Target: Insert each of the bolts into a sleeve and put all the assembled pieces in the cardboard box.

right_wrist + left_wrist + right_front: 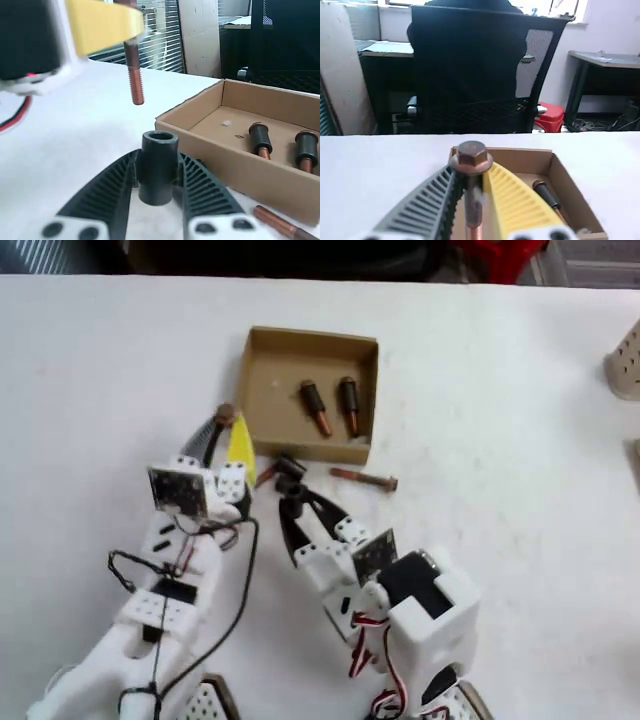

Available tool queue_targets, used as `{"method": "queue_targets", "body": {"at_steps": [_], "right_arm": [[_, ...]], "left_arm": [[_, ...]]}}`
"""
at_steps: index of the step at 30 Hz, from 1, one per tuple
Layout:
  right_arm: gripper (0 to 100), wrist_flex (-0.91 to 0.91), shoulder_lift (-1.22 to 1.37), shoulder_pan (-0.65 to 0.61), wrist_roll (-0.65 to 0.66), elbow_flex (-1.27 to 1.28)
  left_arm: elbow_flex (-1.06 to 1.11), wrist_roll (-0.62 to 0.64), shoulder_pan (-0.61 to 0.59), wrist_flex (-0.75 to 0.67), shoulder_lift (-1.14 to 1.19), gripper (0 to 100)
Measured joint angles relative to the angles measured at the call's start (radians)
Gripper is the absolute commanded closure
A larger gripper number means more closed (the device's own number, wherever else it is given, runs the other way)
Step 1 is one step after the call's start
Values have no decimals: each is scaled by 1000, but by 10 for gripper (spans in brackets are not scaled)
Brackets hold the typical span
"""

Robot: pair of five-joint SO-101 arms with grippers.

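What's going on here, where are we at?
Mid-assembly. The left gripper holds a bolt with its threaded end pointing down. The right gripper holds a black sleeve upright, bore open on top. The bolt tip hangs higher than the sleeve and apart from it, not yet inserted. Two assembled pieces lie in the cardboard box; a loose bolt lies on the table beside it.

Two assembled pieces [316, 408] in cardboard box [258, 390]; bolt [365, 478] beside.

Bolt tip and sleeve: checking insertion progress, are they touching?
Apart. The right wrist view shows the bolt tip clear of the sleeve, with white table visible between them.
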Motion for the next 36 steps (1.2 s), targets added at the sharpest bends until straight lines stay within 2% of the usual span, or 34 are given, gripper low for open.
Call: {"method": "queue_targets", "body": {"at_steps": [3, 13, 15, 20, 25, 32, 36], "right_arm": [[982, 0, 0, 0, 0, 0], [982, 0, 0, 0, 0, 0], [982, 0, 0, 0, 0, 0], [982, 0, 0, -2, 0, 0], [982, 0, 0, -20, 0, 0], [982, 0, 0, -20, 0, 0], [982, 0, 0, -20, 0, 0]], "left_arm": [[9, 0, 18, 84, -135, 980], [8, 106, 121, 687, -647, 979], [8, 110, 147, 753, -694, 979], [8, 115, 147, 773, -694, 979], [-83, 115, 157, 773, -591, 979], [-189, 115, 250, 773, -414, 979], [-190, 115, 261, 773, -379, 979]]}}
